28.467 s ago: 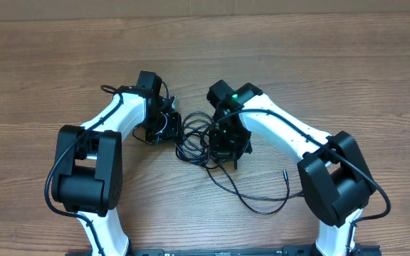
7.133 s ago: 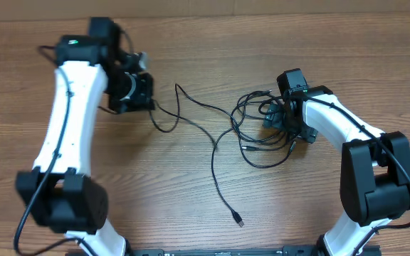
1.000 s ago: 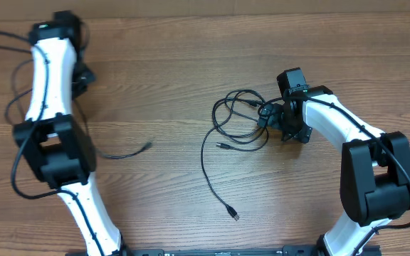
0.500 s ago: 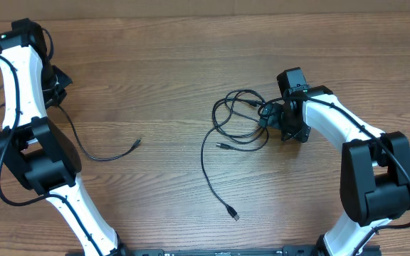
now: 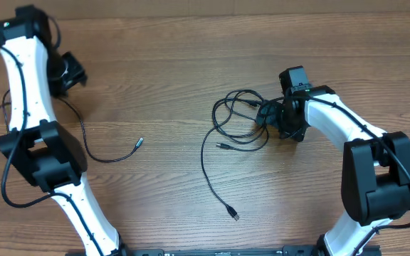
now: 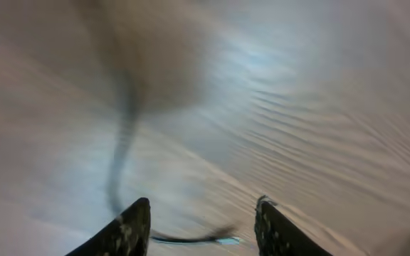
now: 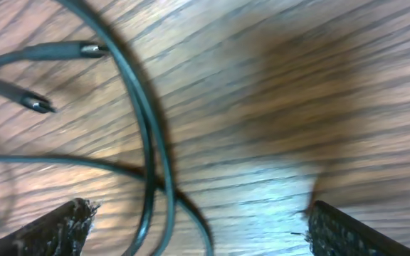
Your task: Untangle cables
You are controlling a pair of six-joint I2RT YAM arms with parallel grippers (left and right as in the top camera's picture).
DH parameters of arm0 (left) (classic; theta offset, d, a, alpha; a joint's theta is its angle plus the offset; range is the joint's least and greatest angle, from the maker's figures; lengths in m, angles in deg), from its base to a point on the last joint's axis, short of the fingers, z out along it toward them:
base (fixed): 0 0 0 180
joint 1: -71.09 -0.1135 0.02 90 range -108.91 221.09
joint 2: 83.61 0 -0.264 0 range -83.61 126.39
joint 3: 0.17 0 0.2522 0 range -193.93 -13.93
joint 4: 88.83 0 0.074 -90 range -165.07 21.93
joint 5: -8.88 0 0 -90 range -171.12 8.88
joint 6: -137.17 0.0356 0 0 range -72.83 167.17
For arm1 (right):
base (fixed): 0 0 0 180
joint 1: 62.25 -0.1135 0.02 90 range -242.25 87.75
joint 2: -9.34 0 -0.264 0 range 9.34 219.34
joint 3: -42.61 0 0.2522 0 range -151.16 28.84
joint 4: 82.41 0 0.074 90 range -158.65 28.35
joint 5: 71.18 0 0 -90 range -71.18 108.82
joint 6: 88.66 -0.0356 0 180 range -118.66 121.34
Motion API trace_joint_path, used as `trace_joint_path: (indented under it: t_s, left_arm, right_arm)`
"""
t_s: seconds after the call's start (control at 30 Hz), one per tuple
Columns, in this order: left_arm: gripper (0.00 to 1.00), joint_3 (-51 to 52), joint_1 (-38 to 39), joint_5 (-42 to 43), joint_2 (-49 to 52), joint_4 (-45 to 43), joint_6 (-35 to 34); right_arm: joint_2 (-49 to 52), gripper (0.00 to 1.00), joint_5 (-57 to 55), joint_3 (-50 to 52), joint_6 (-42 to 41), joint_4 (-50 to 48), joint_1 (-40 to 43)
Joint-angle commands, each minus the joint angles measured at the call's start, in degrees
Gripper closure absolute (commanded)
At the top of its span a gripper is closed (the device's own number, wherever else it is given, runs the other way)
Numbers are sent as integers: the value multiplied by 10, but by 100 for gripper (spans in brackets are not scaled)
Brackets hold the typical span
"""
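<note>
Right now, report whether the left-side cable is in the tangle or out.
Out: the left-side cable lies apart, with bare table between its plug and the tangle near the right gripper.

Table point(image 5: 191, 57): mid-brown wood, streaked throughout with darker grain lines.
Cables point(image 5: 237, 117): black; rendered dark grey-green between the fingers point(image 7: 55, 227) of the right gripper point(image 7: 198, 213), where silver plug ends point(image 7: 91, 50) are shown.
Single cable point(image 5: 105, 158), seen between the fingers of the left gripper point(image 6: 201, 220): black, tipped pale.
Arms point(image 5: 333, 121): white shells, black joints.
Gripper fingers: black, flecked with pale specks.
</note>
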Motion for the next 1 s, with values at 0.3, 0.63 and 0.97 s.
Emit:
trace_joint_path:
  t_s: [0.3,0.63,0.97]
  left_arm:
    - [71,19,232,108,8,-44,85]
    - [74,123,382,105,8,-201,70]
    - [70,212,461,45,8,-315,59]
  right_arm:
    - [-10,29,198,-5,108,26,102]
    - [-10,47,199,-5,125,75,144]
    - [-10,45,199,-5,125,75,143]
